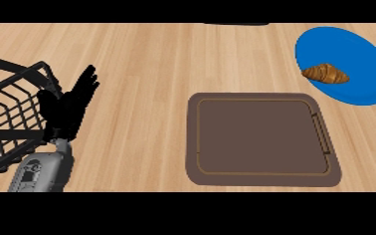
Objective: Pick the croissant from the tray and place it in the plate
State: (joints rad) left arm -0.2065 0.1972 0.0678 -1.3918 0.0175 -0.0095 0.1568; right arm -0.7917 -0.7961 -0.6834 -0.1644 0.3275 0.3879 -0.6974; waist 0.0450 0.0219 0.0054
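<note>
The small golden-brown croissant [326, 73] is lying on the round blue plate [345, 50], which is sitting at about two o'clock on the light wooden counter [161, 64] and is being cut off by the view's right edge. The croissant is resting on the plate's left part, close to its rim, with its pointed ends turning toward the left and right.

The dark brown rectangular tray with rounded corners [260, 139] is occupying the area from the centre toward five o'clock, just below and to the left of the plate, with their edges coming close near the tray's upper right corner. Its flat inner surface is showing bare.

The robot's left hand [67, 107], black on a grey forearm, is standing at about nine o'clock, coming up from the lower left. Its fingers are extending straight and relaxed, pointing toward one o'clock, grasping nothing. Right beside it, at the left edge, a black wire basket [22, 99] is showing in part, overlapping the hand's outline.

The right hand is not appearing anywhere in the head view.
</note>
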